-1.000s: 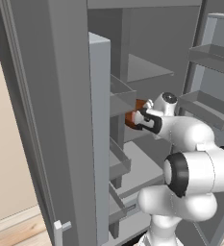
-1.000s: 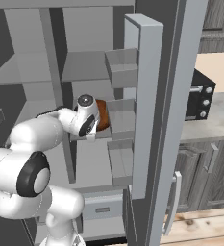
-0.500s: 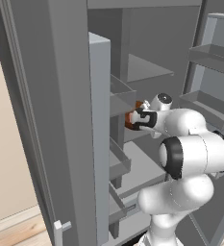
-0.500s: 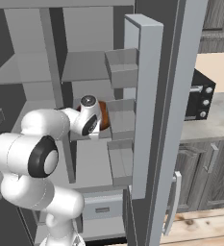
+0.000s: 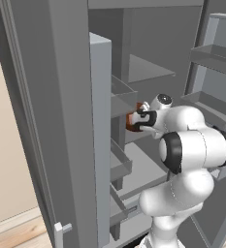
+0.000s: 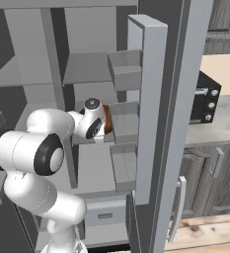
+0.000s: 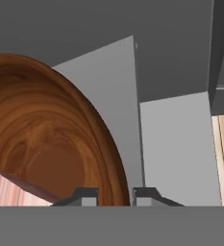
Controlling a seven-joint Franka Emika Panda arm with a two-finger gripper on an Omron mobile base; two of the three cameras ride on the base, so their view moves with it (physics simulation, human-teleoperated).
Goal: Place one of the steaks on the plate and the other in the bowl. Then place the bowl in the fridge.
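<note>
— Asking where the bowl (image 7: 51, 139) is sitting relative to the gripper (image 7: 114, 194).

— Sitting right at the fingertips: in the hand view, rim passing between the two dark tips, one tip inside the wooden hollow, the other outside against the grey beyond. Jaws pinching closed on that rim, so clenched on the bowl, not released.

— And within the fridge (image 5: 61, 121)?

— Hanging inside the open compartment, near the front edge of a middle shelf (image 6: 94, 165). In the left base view, showing as a reddish-brown patch (image 5: 134, 119) just past the white wrist; in the right base view, peeking out (image 6: 106, 121) behind the hand, just beside the inner door racks (image 6: 124, 126).

— Anything riding in it?

— A pale pink slab, one of the steaks (image 7: 15, 192), lying low against the inner wall, mostly cut off at the edge of the hand view.

— Touching a shelf, or hanging clear?

— Hard to tell; underside hidden by the arm in both base views.

— So which direction matters for setting it down?

— Judging by the pictures, downward and slightly deeper onto the shelf, keeping the bowl level so the meat stays put, then parting the fingers off the rim.
</note>
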